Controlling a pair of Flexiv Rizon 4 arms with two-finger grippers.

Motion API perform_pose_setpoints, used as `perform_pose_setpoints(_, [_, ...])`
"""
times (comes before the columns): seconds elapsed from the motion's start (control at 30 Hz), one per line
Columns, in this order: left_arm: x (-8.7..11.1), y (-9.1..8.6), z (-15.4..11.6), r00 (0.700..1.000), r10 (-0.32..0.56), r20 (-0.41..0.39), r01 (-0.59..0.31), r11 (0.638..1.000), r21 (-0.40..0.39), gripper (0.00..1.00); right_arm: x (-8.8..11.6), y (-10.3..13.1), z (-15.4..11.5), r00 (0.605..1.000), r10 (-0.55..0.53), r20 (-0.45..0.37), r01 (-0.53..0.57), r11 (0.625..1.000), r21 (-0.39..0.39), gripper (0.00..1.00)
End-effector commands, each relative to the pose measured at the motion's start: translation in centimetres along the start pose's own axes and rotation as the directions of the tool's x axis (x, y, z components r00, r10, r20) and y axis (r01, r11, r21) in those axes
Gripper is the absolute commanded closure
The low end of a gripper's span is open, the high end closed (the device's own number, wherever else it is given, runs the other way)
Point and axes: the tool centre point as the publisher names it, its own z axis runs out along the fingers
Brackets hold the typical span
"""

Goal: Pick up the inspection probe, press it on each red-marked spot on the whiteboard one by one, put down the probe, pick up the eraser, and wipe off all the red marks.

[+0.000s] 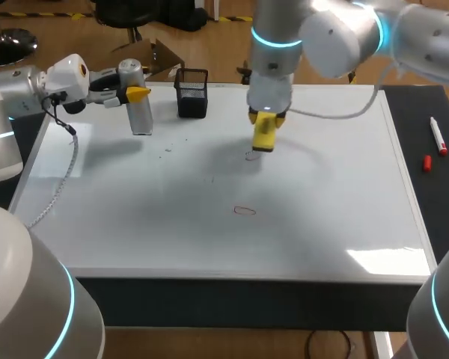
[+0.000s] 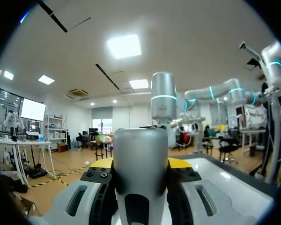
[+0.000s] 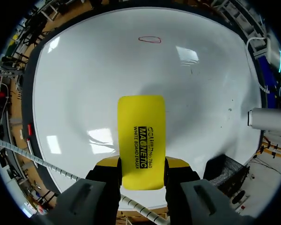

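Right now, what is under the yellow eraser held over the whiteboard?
Bare whiteboard surface, with a faint smudge just past the eraser's tip. Whatever lies directly beneath the eraser is covered. One red oval sits apart, uncovered.

— Where does the head view sit?
— High behind the robot, tilted down over the whole glossy white whiteboard (image 1: 209,247), its far edge at 12 o'clock.
— And the wrists?
— Left looks level along the left hand (image 2: 140,164), close behind its silver cylindrical metal probe (image 2: 140,150), well above the whiteboard. Right looks straight down past the right hand (image 3: 141,161) and yellow block eraser (image 3: 141,136), near the whiteboard. It shares the red oval mark (image 3: 150,40) with the head view, where that lies at 7 o'clock from the right hand.
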Motion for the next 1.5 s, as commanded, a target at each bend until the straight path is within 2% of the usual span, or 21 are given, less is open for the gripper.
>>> perform_pose_setpoints(0.03, [0.1, -0.1, 0.0, 1.0, 0.002, 0.003, -0.002, 1.0, 0.0, 1.0, -2.0, 0.3, 1.2, 1.0, -0.006, -0.016, 0.006, 1.0, -0.006, 1.0])
perform_pose_setpoints(0.33, [0.1, -0.1, 0.0, 1.0, 0.002, 0.003, -0.002, 1.0, 0.0, 1.0, -4.1, 1.8, 3.4, 0.999, -0.05, -0.014, 0.05, 0.998, -0.038, 1.0])
perform_pose_setpoints(0.8, [0.1, -0.1, 0.0, 1.0, 0.002, 0.003, -0.002, 1.0, 0.0, 1.0, -4.5, 2.7, 5.0, 0.998, -0.062, -0.004, 0.062, 0.996, -0.071, 1.0])
perform_pose_setpoints(1.23, [0.1, -0.1, 0.0, 1.0, 0.002, 0.003, -0.002, 1.0, 0.0, 1.0, -3.0, 2.7, 6.4, 0.999, -0.047, -0.013, 0.046, 0.994, -0.097, 1.0])
perform_pose_setpoints(1.5, [0.1, -0.1, 0.0, 1.0, 0.002, 0.003, -0.002, 1.0, 0.0, 1.0, -1.0, 2.4, 7.1, 1.0, -0.005, -0.027, 0.002, 0.994, -0.109, 1.0])
